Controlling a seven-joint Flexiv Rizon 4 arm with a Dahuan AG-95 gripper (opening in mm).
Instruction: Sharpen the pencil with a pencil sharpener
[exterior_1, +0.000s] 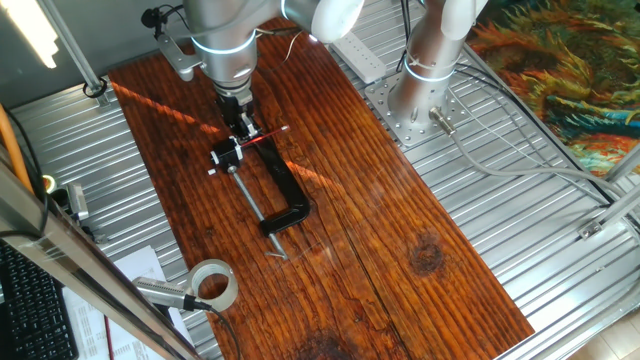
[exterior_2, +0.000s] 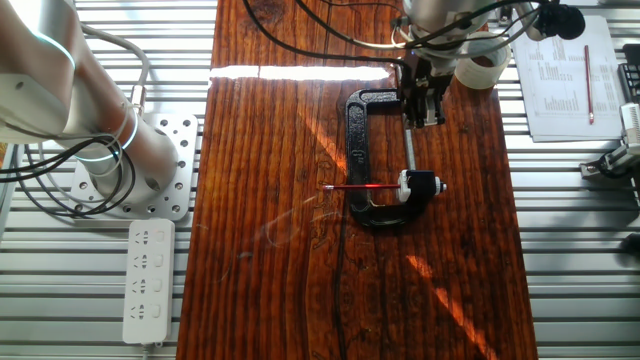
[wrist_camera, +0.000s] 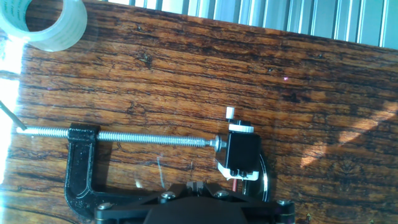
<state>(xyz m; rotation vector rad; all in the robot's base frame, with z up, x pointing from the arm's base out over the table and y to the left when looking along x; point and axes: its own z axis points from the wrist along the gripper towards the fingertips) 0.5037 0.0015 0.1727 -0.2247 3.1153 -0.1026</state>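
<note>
The thin red pencil (exterior_1: 267, 136) lies level over the wooden board, its tip in a black and white sharpener (exterior_1: 228, 157). The sharpener is held in a black C-clamp (exterior_1: 286, 196) at the end of its grey screw rod (exterior_1: 255, 210). In the other fixed view the pencil (exterior_2: 362, 187) sticks out left of the sharpener (exterior_2: 421, 185). My gripper (exterior_1: 243, 124) hovers over the clamp, its fingers together and holding nothing. In the hand view the sharpener (wrist_camera: 241, 152) is just above the right half of the gripper (wrist_camera: 193, 186), and only a short red bit of the pencil (wrist_camera: 231, 184) shows.
A roll of clear tape (exterior_1: 212, 286) lies near the board's front left corner and shows in the hand view (wrist_camera: 43, 22). A white power strip (exterior_2: 147, 281) and a second arm's base (exterior_2: 120, 170) stand off the board on the metal table.
</note>
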